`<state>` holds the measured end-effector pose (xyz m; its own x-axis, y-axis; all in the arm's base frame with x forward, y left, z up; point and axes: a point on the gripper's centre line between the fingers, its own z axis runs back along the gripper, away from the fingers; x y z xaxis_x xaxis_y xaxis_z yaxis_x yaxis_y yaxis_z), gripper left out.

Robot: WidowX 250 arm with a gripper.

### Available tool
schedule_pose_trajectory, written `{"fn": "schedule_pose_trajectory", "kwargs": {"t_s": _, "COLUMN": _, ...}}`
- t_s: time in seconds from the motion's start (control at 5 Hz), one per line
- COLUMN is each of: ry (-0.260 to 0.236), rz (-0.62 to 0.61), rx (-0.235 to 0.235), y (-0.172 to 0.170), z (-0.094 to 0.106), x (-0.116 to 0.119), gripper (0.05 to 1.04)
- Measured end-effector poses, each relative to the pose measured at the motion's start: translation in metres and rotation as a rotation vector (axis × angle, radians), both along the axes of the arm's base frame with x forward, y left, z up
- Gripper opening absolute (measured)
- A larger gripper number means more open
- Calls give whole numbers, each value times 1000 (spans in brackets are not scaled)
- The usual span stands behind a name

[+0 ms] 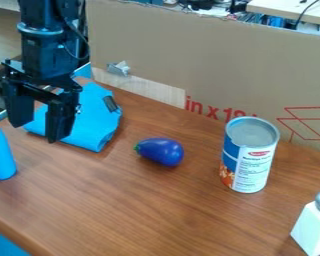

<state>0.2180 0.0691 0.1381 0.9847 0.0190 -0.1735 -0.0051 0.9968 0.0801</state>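
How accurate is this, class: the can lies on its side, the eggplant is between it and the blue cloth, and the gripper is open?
The camera view shows the can upright, not on its side; the eggplant is between it and the blue cloth, and the gripper is open.

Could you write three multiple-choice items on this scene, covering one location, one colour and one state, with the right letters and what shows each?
1. Where does the toy eggplant lie?
A) Between the blue cloth and the can
B) On top of the can
C) Underneath the cloth

2. What colour is the eggplant's stem tip?
A) Red
B) Green
C) White

3. How do the fingers of the gripper stand?
A) Closed together
B) Clamped around the can
C) Spread apart

Right letters:
1: A, since it lies on the wooden tabletop with the cloth on one side and the can on the other.
2: B, as a small green tip shows at one end.
3: C, because a wide gap separates the fingers.
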Motion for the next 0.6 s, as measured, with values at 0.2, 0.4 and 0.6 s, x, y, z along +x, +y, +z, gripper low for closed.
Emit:
{"fn": "schedule_pose_trajectory", "kwargs": {"t_s": 0.2, "ry": 19, "rz": -1, "rx": -6, "y": -1, "z": -5, "x": -1, "gripper": 1000}}
{"fn": "schedule_pose_trajectory", "kwargs": {"t_s": 0.4, "ry": -38, "rz": -23, "rx": -42, "y": 33, "z": 16, "x": -2, "gripper": 1000}}
{"fn": "schedule_pose_trajectory", "kwargs": {"t_s": 0.6, "ry": -70, "rz": 2, "rx": 3, "y": 61, "z": 26, "x": -8, "gripper": 1000}}
